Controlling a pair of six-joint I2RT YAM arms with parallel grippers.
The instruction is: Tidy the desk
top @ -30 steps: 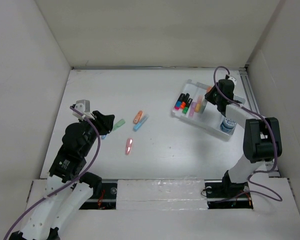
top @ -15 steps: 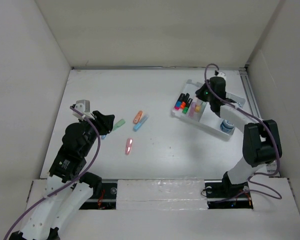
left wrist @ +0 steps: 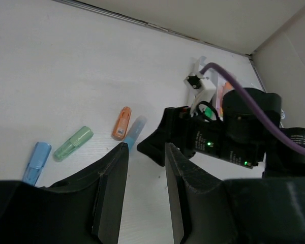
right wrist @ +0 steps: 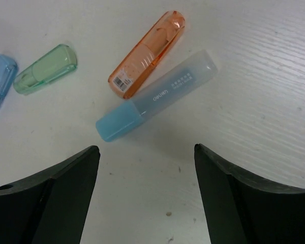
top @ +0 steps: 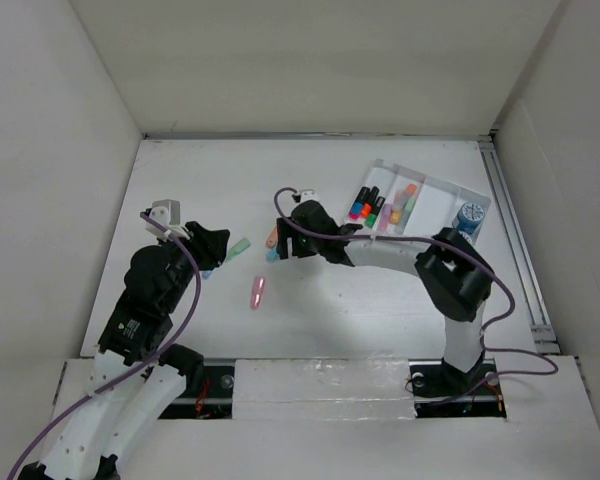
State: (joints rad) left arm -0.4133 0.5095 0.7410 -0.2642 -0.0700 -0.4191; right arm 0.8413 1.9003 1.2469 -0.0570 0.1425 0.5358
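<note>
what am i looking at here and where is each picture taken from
Two robot arms are bolted at the near edge of a white desk. One picture looks down from above; the other two come from a camera on each wrist, so the black shapes at the bottom are that arm's own fingers. The left pincer and the right pincer are open and hold nothing. On it lie an orange highlighter, a blue-capped highlighter, a green highlighter, a small blue highlighter and a pink highlighter. A tray holds markers, a blue-lidded jar at its right end.
</note>
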